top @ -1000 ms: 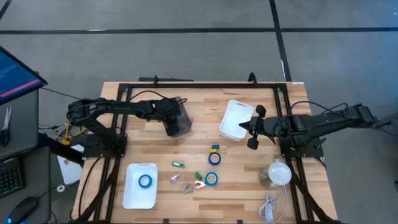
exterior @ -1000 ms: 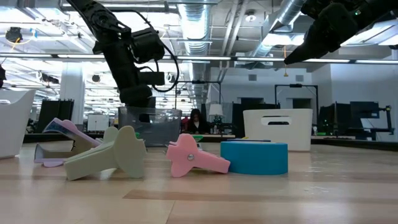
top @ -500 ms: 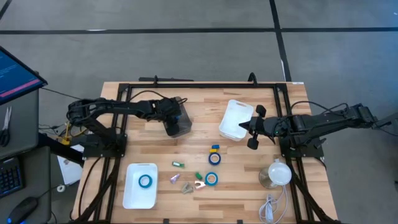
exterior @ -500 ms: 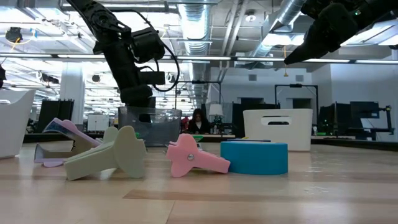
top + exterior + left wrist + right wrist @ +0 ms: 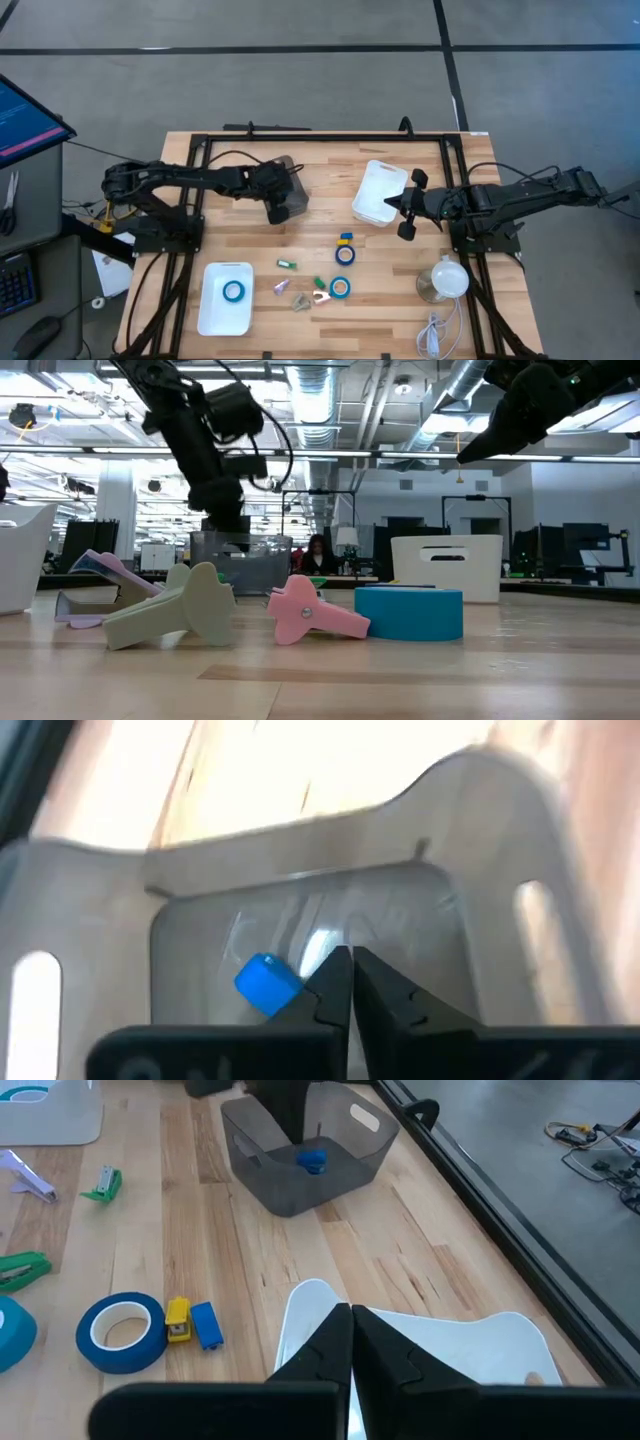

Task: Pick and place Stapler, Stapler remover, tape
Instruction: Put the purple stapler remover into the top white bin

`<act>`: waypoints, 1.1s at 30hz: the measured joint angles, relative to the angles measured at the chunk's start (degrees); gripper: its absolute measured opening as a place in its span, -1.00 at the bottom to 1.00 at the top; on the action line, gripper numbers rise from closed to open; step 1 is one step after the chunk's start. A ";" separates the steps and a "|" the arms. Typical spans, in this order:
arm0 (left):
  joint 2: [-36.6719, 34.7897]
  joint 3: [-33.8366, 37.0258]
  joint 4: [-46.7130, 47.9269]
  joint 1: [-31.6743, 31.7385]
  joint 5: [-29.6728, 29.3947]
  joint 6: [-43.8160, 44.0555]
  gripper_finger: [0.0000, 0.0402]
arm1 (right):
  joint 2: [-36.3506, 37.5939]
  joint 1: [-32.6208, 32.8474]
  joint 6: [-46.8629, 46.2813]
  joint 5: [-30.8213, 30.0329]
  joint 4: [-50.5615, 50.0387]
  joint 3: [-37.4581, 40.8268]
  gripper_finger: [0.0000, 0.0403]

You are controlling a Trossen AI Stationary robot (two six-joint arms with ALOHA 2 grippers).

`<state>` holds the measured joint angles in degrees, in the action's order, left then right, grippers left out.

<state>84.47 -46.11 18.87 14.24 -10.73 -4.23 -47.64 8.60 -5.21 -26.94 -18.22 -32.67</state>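
Left claw empty over the grey bin

Left gripper (image 5: 351, 982) pinched closed on nothing; small blue piece (image 5: 267, 984) lies in the bin (image 5: 290, 195), looks sorted. Right gripper (image 5: 350, 1342) closed, idle. Tape (image 5: 340, 288) waits mid-table.

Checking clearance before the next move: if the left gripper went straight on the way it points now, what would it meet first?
Probably the floor of the clear grey bin. The shut left gripper points into it, just beside a small blue object; depth is unclear.
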 joint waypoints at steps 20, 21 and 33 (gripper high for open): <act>-17.42 -5.36 18.34 -27.99 -13.68 38.07 -0.99 | 0.01 -0.48 -2.38 -0.44 -1.32 0.20 -1.00; -16.26 -6.90 19.46 -29.07 -13.47 39.57 -0.99 | 0.00 -0.52 -2.38 -0.44 -1.43 0.20 -1.00; 1.79 -22.25 38.26 -31.74 1.46 56.38 -0.99 | 0.02 -0.50 -2.41 -0.42 -1.48 0.20 -1.00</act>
<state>86.26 -68.36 57.14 -17.50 -9.26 52.16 -47.62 8.10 -7.63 -27.35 -19.70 -32.47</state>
